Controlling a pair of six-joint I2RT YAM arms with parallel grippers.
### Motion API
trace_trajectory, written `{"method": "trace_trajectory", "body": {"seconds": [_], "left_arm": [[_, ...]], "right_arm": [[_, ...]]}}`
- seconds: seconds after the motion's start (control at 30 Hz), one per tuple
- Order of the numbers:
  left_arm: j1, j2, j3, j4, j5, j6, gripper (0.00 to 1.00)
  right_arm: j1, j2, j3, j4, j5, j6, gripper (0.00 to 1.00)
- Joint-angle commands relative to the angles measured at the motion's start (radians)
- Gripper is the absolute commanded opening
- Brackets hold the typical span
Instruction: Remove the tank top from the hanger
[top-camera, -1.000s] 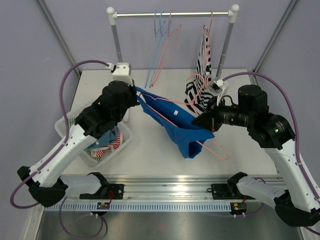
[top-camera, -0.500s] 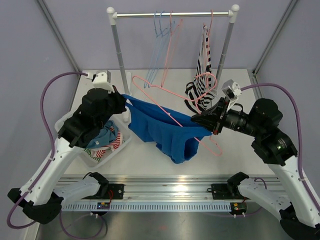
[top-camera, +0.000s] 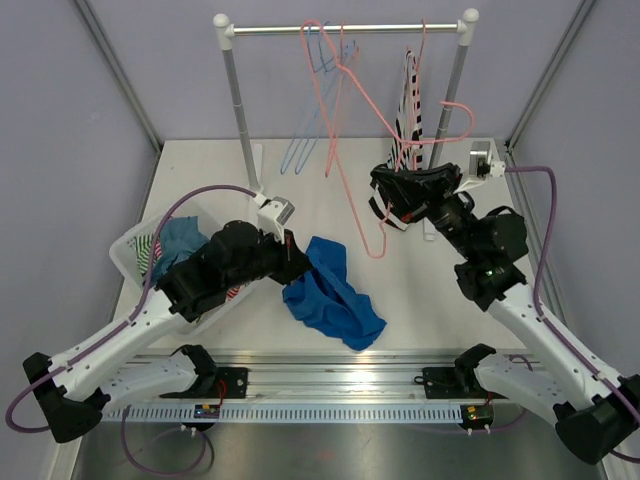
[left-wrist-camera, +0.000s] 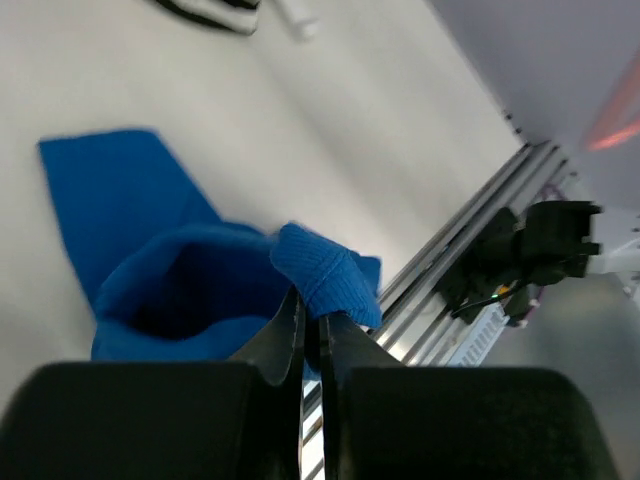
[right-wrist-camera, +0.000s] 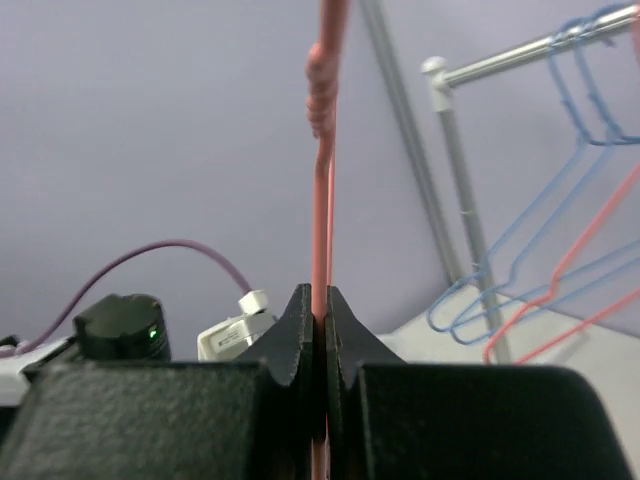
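**Blue tank top free of the hanger, one fold pinched in the left claw**

The left claw (left-wrist-camera: 311, 310) is all but closed, its two fingers nipping a rolled edge of the blue tank top (top-camera: 335, 300). The rest of the cloth lies crumpled on the table (top-camera: 440, 290) just ahead of and below the claw's tips, with one flat flap spread further out. Behind this claw, on its outer side, stands a white basket (top-camera: 125, 250) holding other clothes.

The right claw (right-wrist-camera: 320, 298) is pressed tight on the pink wire hanger (right-wrist-camera: 322, 180), which rises straight up from between its fingers. The hanger carries no cloth and is well apart from the tank top. Beyond this claw runs the rail (top-camera: 340, 30), with blue hangers (right-wrist-camera: 520, 260) hooked on it. A striped garment (top-camera: 410, 95) hangs from the rail just above the claw.
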Motion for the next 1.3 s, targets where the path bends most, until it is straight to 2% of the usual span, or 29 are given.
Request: {"method": "trace_trajectory", "body": {"seconds": [0.0,0.03,0.07,0.1,0.13,0.17,0.2,0.23,0.3,0.43,0.5,0.6,0.83,1.17,1.27], "left_arm": [[0.0,-0.03,0.009,-0.095,-0.228,-0.02,0.0],[0.0,-0.042,0.011,-0.132,-0.238,-0.011,0.0],[0.0,-0.069,0.015,-0.147,-0.245,-0.005,0.0],[0.0,-0.085,0.018,-0.163,-0.25,0.0,0.04],[0.0,-0.099,0.024,-0.19,-0.255,0.012,0.19],[0.0,-0.109,0.031,-0.209,-0.258,0.018,0.28],[-0.002,-0.128,0.05,-0.227,-0.273,0.023,0.44],[0.0,-0.133,0.061,-0.274,-0.285,0.029,0.5],[-0.002,-0.14,0.098,-0.348,-0.323,0.038,0.69],[-0.002,-0.168,0.139,-0.437,-0.405,0.061,0.8],[0.0,-0.204,0.147,-0.466,-0.445,0.067,0.99],[-0.002,-0.252,0.129,-0.468,-0.494,0.098,0.99],[0.0,-0.334,0.028,-0.42,-0.592,0.098,0.99],[0.003,-0.34,-0.034,-0.402,-0.607,0.098,0.99],[0.001,-0.347,-0.04,-0.397,-0.6,0.101,0.99]], "right_arm": [[0.008,-0.098,0.266,-0.399,0.222,-0.176,0.0],[0.008,-0.112,0.306,-0.641,0.246,-0.206,0.0],[0.008,-0.117,0.337,-0.725,0.29,-0.229,0.0],[0.008,-0.12,0.386,-0.817,0.318,-0.255,0.0],[0.008,-0.123,0.408,-0.941,0.338,-0.257,0.0],[0.008,-0.118,0.428,-0.994,0.379,-0.264,0.0],[0.008,-0.109,0.48,-1.054,0.436,-0.269,0.0],[0.008,-0.074,0.508,-1.156,0.458,-0.275,0.0],[0.01,-0.008,0.576,-1.261,0.508,-0.293,0.0],[0.008,0.086,0.669,-1.353,0.585,-0.315,0.0],[0.008,0.162,0.742,-1.413,0.603,-0.338,0.0],[0.01,0.272,0.85,-1.479,0.614,-0.358,0.0],[0.008,0.509,1.09,-1.513,0.698,-0.407,0.0],[0.004,0.961,1.726,-1.654,0.855,-0.553,0.0],[0.002,1.061,1.818,-1.647,0.857,-0.568,0.0]]}}
